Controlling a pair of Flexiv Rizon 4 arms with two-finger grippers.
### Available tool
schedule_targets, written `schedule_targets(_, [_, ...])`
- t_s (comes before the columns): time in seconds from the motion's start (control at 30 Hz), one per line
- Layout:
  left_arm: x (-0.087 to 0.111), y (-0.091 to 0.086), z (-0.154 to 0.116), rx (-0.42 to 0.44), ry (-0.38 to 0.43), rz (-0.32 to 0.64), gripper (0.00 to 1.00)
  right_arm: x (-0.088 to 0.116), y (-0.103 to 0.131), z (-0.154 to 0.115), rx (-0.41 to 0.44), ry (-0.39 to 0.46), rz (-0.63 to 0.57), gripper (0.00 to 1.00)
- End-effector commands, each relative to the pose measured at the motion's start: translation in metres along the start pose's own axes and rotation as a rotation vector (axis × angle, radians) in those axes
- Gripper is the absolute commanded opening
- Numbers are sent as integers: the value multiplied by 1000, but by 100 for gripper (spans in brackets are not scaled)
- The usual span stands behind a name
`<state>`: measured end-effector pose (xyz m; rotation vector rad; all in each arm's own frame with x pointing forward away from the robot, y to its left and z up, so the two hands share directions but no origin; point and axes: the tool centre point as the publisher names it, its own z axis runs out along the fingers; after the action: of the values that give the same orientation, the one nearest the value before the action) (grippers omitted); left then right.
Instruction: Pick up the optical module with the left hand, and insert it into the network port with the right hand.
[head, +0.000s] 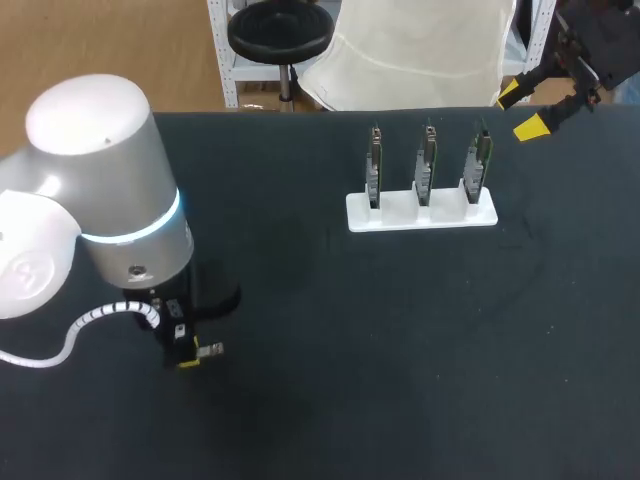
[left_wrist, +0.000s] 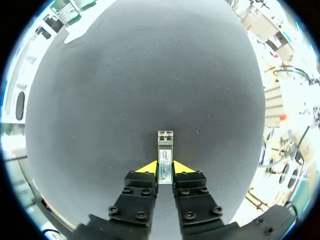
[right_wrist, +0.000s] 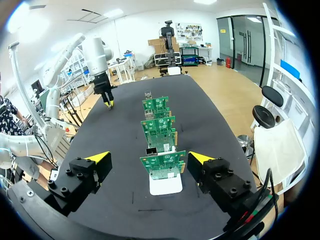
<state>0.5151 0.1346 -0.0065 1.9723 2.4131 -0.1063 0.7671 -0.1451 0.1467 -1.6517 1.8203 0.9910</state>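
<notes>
Our left pincer (head: 190, 352) sits low over the near left part of the table (head: 400, 350) in the head view. It is closed on the optical module (head: 210, 349), which juts sideways from its yellow tips toward the table's middle. A big silver joint (head: 100, 190) hides most of the wrist above it. Well apart, toward the far right, a white holder (head: 420, 213) carries three green circuit boards (head: 427, 160) standing upright in a row. Our right pincer (head: 528, 108) hangs beyond the holder at the far right corner, yellow tips spread, with nothing between them.

In the left wrist view, both fingers (left_wrist: 137, 187) press the module from two sides. Its metal body points straight ahead past the tips, over the dark table top. The holder shows far ahead, near the table's edge.

In the right wrist view, the right pincer stands wide open. The nearest board lies ahead of it, between the lines of its fingers, touching neither. The three boards line up one behind another in the holder. Beyond them we see the left arm (right_wrist: 95, 55), its pincer low over the table.
</notes>
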Motion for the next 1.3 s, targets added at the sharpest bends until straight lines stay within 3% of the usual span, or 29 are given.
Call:
schedule_targets(0.03, [1, 12, -12, -17, -36, -28, 0, 0, 3, 0, 7, 0, -1, 100])
schedule_targets(0.13, [-6, 29, -28, -58, -87, -57, 0, 0, 3, 0, 7, 0, -1, 100])
schedule_targets(0.47, [-49, 106, -94, -171, -416, -191, 0, 0, 3, 0, 7, 0, -1, 100])
schedule_targets(0.63, [-79, 131, -119, -220, -488, -134, 0, 0, 3, 0, 7, 0, -1, 100])
schedule_targets(0.83, [-113, 153, -145, -208, -659, -148, 0, 0, 3, 0, 7, 0, -1, 100])
schedule_targets(1.0, [-138, 169, -170, -250, -730, -107, 0, 0, 3, 0, 7, 0, -1, 100])
schedule_targets(1.3, [-196, 181, -207, -262, -902, -23, 0, 0, 3, 0, 7, 0, -1, 100])
